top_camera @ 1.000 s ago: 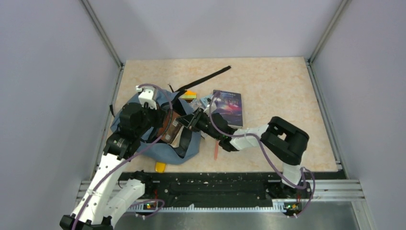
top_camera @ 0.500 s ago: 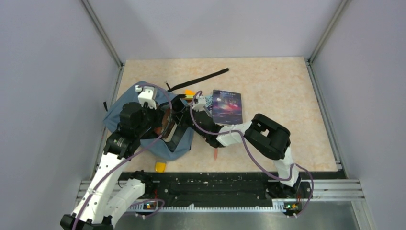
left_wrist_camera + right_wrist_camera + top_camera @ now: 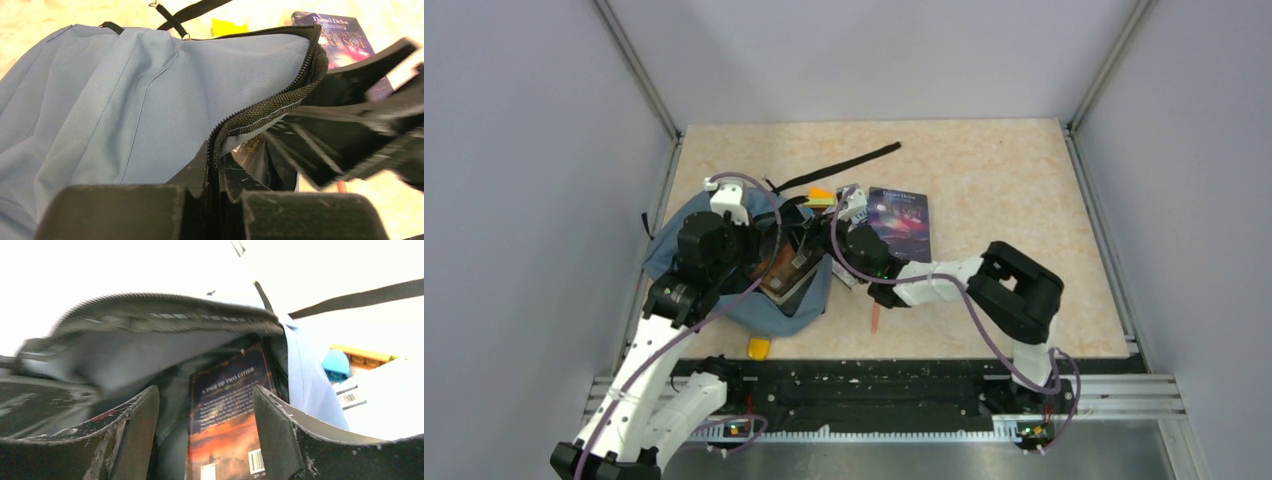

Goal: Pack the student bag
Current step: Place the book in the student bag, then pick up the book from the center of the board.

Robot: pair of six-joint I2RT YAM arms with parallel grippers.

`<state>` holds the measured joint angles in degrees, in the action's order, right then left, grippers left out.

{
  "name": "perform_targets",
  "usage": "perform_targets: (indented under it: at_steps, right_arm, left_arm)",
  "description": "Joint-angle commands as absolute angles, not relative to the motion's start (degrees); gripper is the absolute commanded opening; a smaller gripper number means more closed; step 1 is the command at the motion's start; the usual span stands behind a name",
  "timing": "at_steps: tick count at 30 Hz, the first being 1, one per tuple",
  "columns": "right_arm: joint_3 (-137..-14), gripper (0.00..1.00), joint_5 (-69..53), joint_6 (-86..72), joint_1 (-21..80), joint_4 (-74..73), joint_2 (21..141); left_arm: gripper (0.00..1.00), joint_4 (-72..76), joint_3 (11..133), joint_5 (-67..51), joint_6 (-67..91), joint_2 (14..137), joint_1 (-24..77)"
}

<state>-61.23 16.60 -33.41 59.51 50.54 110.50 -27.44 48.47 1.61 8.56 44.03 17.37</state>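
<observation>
The left gripper (image 3: 215, 187) is clamped shut on the black zipper edge (image 3: 270, 110) of the bag (image 3: 125, 100), pinching that rim between its pads and lifting it off the lower side. That looks like the reason for the grip: with the edge raised, the soft blue fabric cannot sag shut, and the mouth stands open toward the other arm. The right gripper (image 3: 205, 400) sits at that mouth with its jaws spread wide and nothing between them. Past its two fingers (image 3: 135, 435), a book with an orange cover (image 3: 227, 420) lies inside against the dark lining, barcode end nearest the opening, apparently free of the fingers. I judge that this book is now packed and the jaws are apart so the arm can come away without dragging it out. The bag itself lies on its side at the left of the table (image 3: 1004, 200), under and around the left arm, its black strap (image 3: 849, 163) trailing toward the far side. Just outside the mouth a purple book (image 3: 900, 225) lies flat, with a small yellow item (image 3: 822, 197) beside it; a thin orange pen (image 3: 876, 318) lies nearer the arms, and another yellow thing (image 3: 759, 348) rests at the near edge by the bag. These seem to be waiting their turn, so the raised rim is worth holding.
</observation>
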Motion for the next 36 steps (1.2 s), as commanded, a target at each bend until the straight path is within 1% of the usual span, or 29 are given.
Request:
perform_targets:
  at_steps: [1, 8, 14, 18, 22, 26, 29, 33, 34, 36]
  right_arm:
    - [-57.65, 0.68, 16.25, -28.23, 59.50, 52.58, 99.90]
    - [-50.11, 0.71, 16.34, -24.81, 59.50, 49.97, 89.30]
    - [-45.89, 0.79, 19.57, -21.38, 57.96, 39.26, 80.40]
    - [-43.02, 0.80, 14.98, -23.18, 52.19, 28.00, 73.34]
    - [-38.37, 0.81, 10.87, -24.88, 45.30, 21.18, 66.80]
    - [-35.07, 0.85, 5.55, -26.58, 38.32, 14.89, 62.31]
    - [-32.03, 0.86, -2.49, -29.39, 31.04, 14.36, 60.58]
    - [-27.69, 0.87, -9.19, -35.42, 24.70, 17.68, 60.04]
    - [-26.39, 0.87, -9.78, -37.23, 23.76, 19.25, 60.17]
    - [-23.36, 0.87, -6.91, -40.68, 23.15, 22.19, 60.46]
  left_arm:
    - [0.00, -24.78, 49.36, 4.01, 9.67, 43.77, 17.73]
    - [0.00, -24.79, 49.31, 4.92, 9.67, 43.75, 17.73]
    - [0.00, -24.72, 49.14, 4.59, 9.58, 43.56, 17.73]
    - [0.00, -24.70, 49.08, 4.09, 9.58, 43.34, 17.71]
    - [0.00, -24.62, 49.09, 3.70, 9.58, 43.07, 17.74]
    - [0.00, -24.70, 49.06, 3.45, 9.66, 43.00, 17.75]
    - [0.00, -24.71, 49.10, 2.96, 9.58, 42.98, 17.75]
    - [0.00, -24.59, 49.06, 2.76, 9.58, 42.75, 17.75]
    - [0.00, -24.64, 49.05, 2.75, 9.58, 42.77, 17.75]
    - [0.00, -24.61, 49.10, 2.58, 9.63, 42.76, 17.75]
